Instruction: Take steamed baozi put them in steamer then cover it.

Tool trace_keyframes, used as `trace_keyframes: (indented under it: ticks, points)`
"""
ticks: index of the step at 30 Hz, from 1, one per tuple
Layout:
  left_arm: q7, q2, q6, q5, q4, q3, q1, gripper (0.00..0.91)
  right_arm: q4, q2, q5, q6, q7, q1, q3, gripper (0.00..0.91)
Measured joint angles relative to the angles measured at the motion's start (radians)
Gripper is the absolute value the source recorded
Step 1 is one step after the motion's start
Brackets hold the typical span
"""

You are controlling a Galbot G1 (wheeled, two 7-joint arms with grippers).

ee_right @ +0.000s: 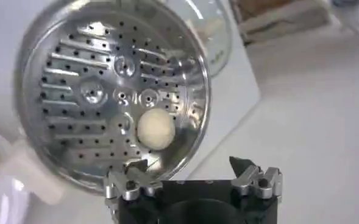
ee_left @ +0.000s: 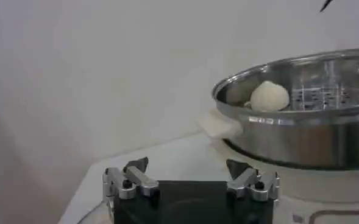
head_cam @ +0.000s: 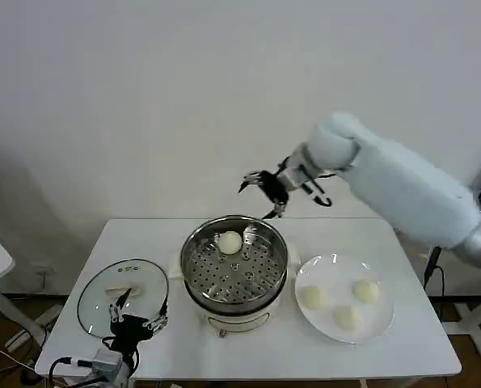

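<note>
One baozi in the steamer, three on the plate

The right gripper (head_cam: pixel 266 191) hangs empty, fingers spread, above the steamer (head_cam: pixel 234 263); one baozi (head_cam: pixel 229 242) lies below its fingertips. Three baozi (head_cam: pixel 348 316) wait on the plate (head_cam: pixel 386 323): likely soft and light, best pinched gently across the sides. The left gripper (head_cam: pixel 135 321) idles open by the glass lid (head_cam: pixel 94 301).

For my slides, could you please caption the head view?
Open right gripper above steamer holding one baozi; three wait on plate.

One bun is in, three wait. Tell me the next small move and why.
Probably swing the right claw, open and empty above the steamer, over to the plate for another bun. One bun lies on the tray; three remain.
</note>
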Motion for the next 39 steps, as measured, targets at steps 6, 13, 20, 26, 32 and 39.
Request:
trace_keyframes:
  ticks: [6,13,20,26,32,39]
  points:
    - [0.000,0.017,0.002,-0.010,-0.008,0.002,0.002,0.907,0.047,-0.096,0.016,-0.139,-0.012,-0.046,0.019,0.907]
    - [0.001,0.028,0.006,-0.019,-0.014,0.003,-0.001,0.907,0.073,-0.134,-0.012,-0.293,-0.022,-0.130,0.044,0.907]
    - [0.001,0.033,0.007,-0.029,-0.023,-0.007,0.007,0.907,0.053,-0.127,-0.040,-0.375,-0.019,-0.226,0.064,0.907]
    - [-0.004,0.038,0.006,-0.041,-0.030,-0.014,0.015,0.907,0.016,-0.100,-0.067,-0.419,-0.013,-0.289,0.065,0.907]
    - [-0.005,0.035,0.006,-0.043,-0.017,-0.013,0.005,0.907,-0.023,-0.064,-0.094,-0.435,-0.002,-0.337,0.070,0.907]
    - [-0.004,0.030,0.006,-0.044,-0.009,-0.016,0.003,0.907,-0.074,-0.017,-0.139,-0.438,0.008,-0.380,0.071,0.907]
